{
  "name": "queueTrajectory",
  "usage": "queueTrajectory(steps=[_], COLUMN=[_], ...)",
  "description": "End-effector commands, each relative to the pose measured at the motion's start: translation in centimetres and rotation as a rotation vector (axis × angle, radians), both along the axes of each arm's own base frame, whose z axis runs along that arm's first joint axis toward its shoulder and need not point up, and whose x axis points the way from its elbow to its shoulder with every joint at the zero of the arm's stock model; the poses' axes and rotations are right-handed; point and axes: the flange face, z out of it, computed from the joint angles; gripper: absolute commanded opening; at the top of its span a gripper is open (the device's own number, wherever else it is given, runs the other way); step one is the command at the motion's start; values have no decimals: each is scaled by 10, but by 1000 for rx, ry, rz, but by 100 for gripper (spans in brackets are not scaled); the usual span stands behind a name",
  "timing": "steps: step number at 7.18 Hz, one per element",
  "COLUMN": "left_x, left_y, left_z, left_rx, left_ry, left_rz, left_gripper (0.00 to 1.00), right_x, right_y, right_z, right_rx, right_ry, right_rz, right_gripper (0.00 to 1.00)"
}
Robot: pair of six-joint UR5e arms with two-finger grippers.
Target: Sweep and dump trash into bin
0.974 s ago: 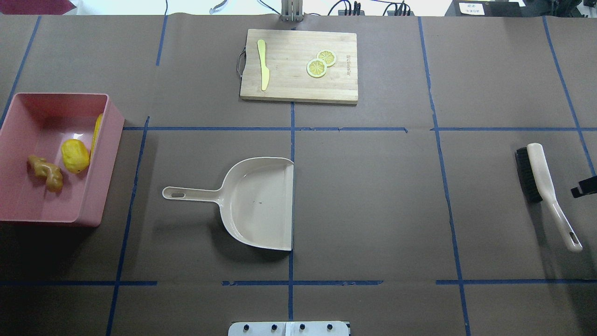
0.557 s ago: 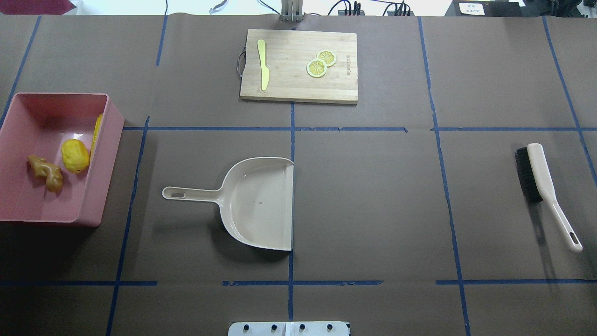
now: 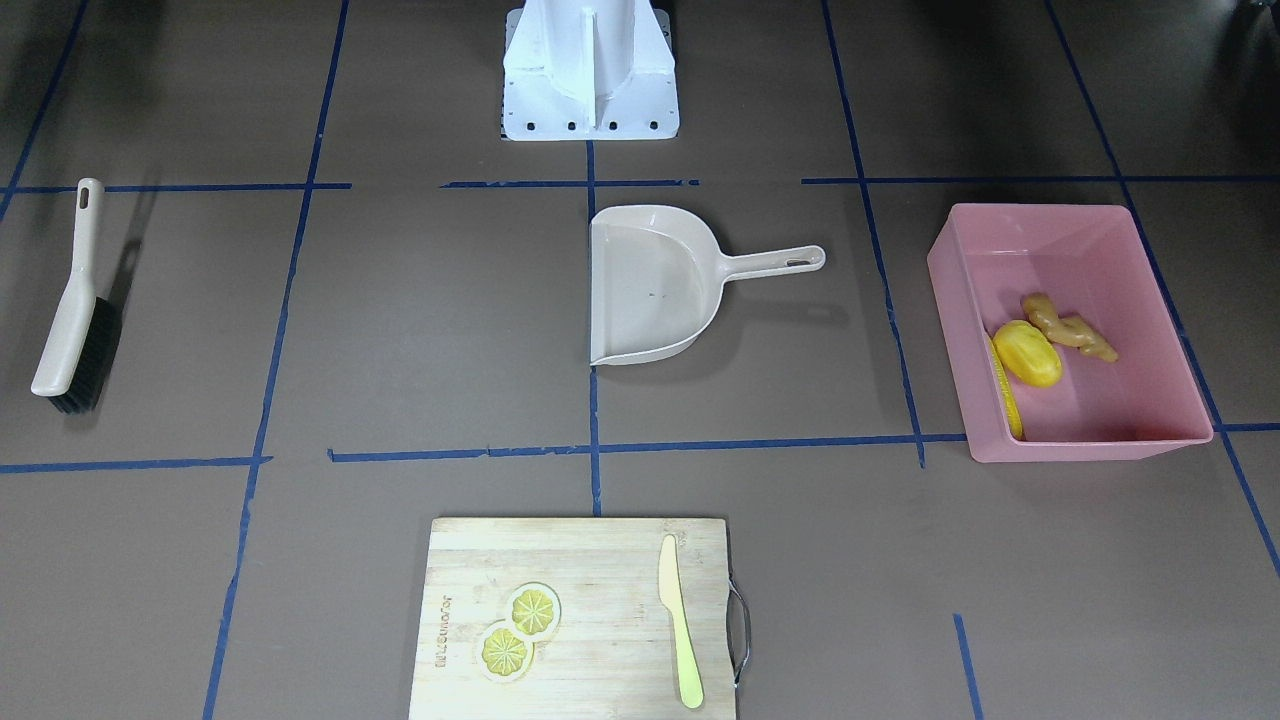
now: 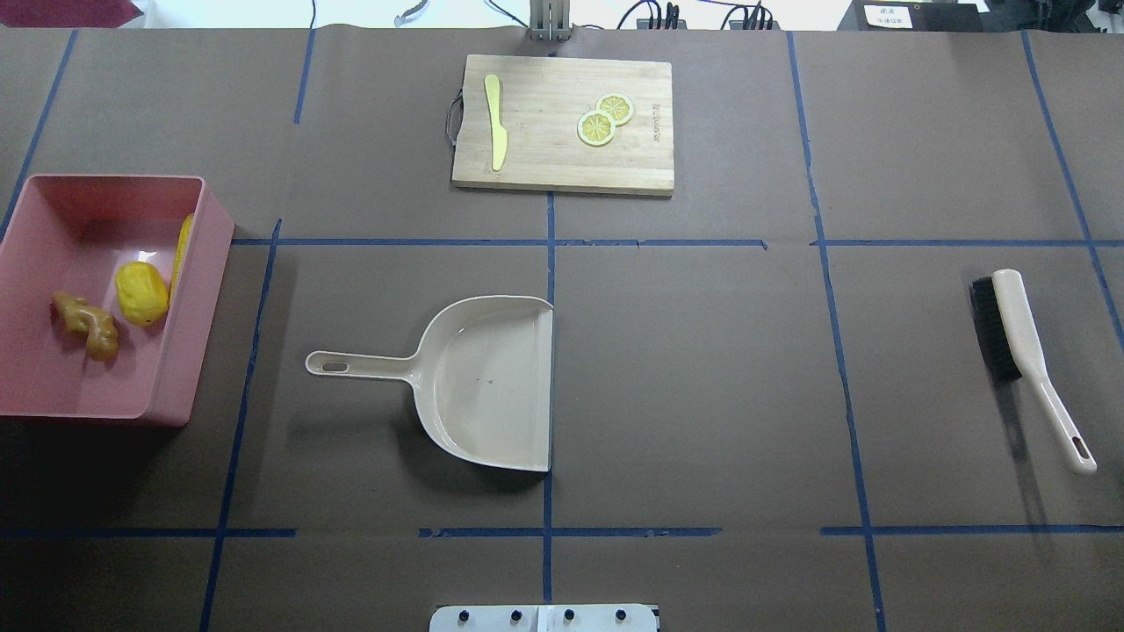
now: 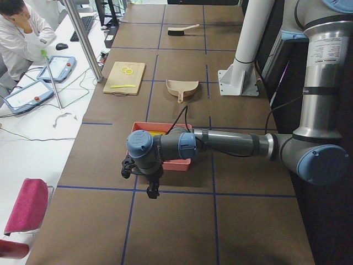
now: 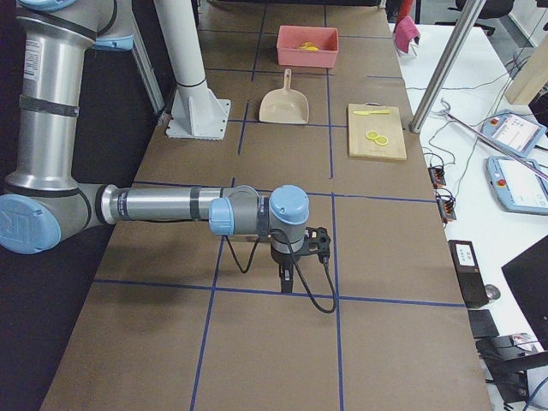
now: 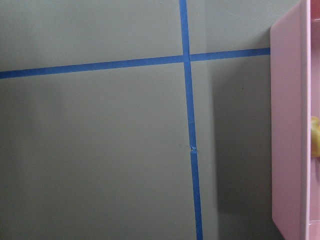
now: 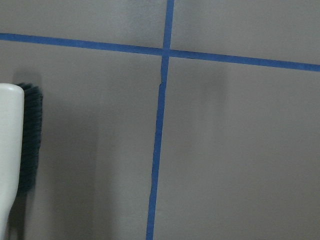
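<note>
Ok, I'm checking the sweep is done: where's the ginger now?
In the overhead view the ginger lies inside the pink bin at the view's left edge, just left of the yellow lump.

Even bright light, soft shadows, sharp

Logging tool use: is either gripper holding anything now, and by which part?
Nothing seen held: brush and dustpan lie free on the table, clear of left gripper and right gripper.
</note>
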Motion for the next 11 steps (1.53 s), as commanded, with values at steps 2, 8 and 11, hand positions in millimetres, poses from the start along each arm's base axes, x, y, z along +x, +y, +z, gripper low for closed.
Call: queueTrajectory(steps=[2,8,11], left_x=[1,1,1], left_y=[-2,-2,-2], left_z=[-7,-6,-7], left_rx=[13,12,14], left_ry=[-2,-2,0], left_rz=[1,1,2], left_gripper=[100,100,100], right_x=[-2,-8,-11], right_y=[-1,-4,-4], right_z=[-1,-3,-3], right_rx=[-1,14,13], right_ry=[1,-3,-5], right_rz=[-2,-3,-9], right_gripper=[100,100,100])
